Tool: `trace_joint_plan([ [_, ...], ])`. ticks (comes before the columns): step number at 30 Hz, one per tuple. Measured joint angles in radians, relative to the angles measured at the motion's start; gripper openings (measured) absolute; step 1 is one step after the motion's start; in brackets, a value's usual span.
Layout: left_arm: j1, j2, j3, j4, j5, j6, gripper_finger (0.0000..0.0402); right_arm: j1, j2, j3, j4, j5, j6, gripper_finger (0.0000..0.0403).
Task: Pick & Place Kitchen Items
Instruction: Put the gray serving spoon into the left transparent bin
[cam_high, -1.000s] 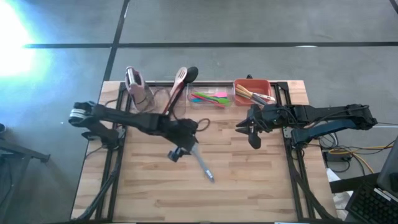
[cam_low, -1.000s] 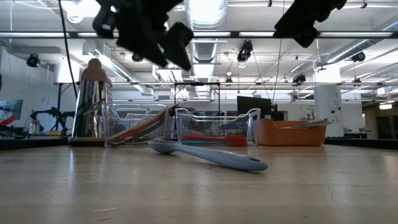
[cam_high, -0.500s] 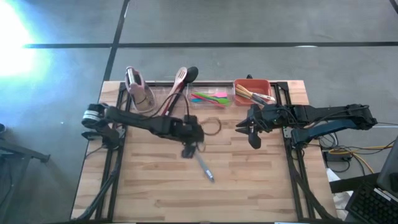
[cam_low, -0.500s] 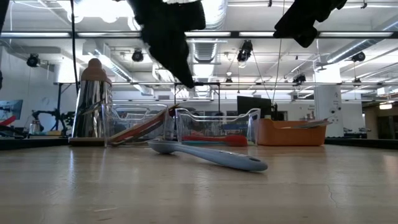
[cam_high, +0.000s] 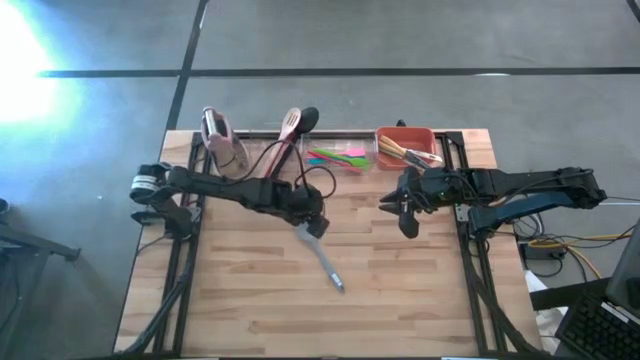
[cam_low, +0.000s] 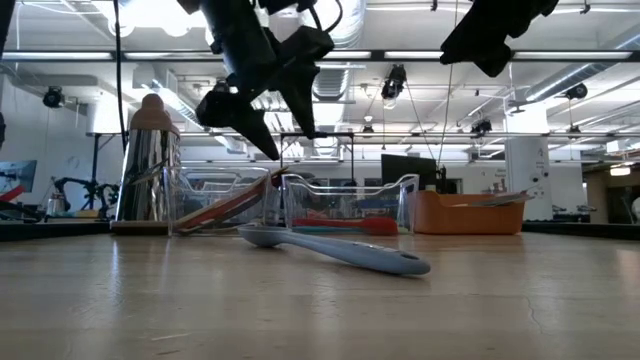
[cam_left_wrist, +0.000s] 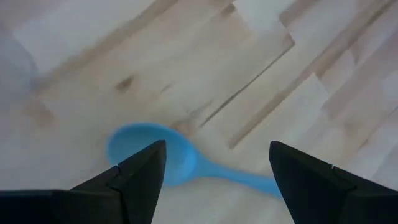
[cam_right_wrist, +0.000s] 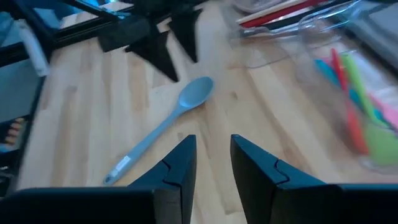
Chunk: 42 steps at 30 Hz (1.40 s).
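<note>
A pale blue spoon (cam_high: 321, 260) lies flat on the wooden table, its bowl (cam_left_wrist: 155, 155) toward the far left and its handle toward the near right. My left gripper (cam_high: 312, 222) hangs open above the bowl end, pointing steeply down, clear of the spoon (cam_low: 330, 250) in the low view. The left wrist view shows the bowl between my left gripper's (cam_left_wrist: 217, 146) spread fingers. My right gripper (cam_high: 405, 215) waits in the air at the table's right. Its fingers stand a narrow gap apart with nothing between them (cam_right_wrist: 214, 140).
Along the far edge stand a pink-topped metal flask, a clear bin (cam_high: 262, 160) with a black ladle and a wooden spatula (cam_high: 292, 125) leaning out, a clear bin of coloured utensils (cam_high: 337, 157) and a red-orange bin (cam_high: 405, 147). Bare wood lies toward the near edge.
My left gripper has rolled about its own axis, so both fingers now show apart in the low view. It has shifted toward the table's right and far side, over the spoon's bowl end, and sunk a little. The spoon and my right arm have kept still.
</note>
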Motion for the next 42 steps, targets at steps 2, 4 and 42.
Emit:
trace_joint_plan([
  [2, -0.001, 0.000, -0.013, 0.031, 0.001, -0.095, 0.0287, 0.000, 0.000, 0.000, -0.009, 0.038, -0.016, 0.0095],
  [4, -0.005, 0.000, -0.025, 0.065, 0.005, -0.188, 0.0287, 0.000, 0.000, 0.000, -0.041, 0.092, -0.053, 0.0097],
  [42, -0.087, 0.245, -0.138, 0.254, 0.079, -0.845, 0.0265, 0.000, 0.000, 0.000, -0.224, 0.557, -0.137, 0.0093],
])
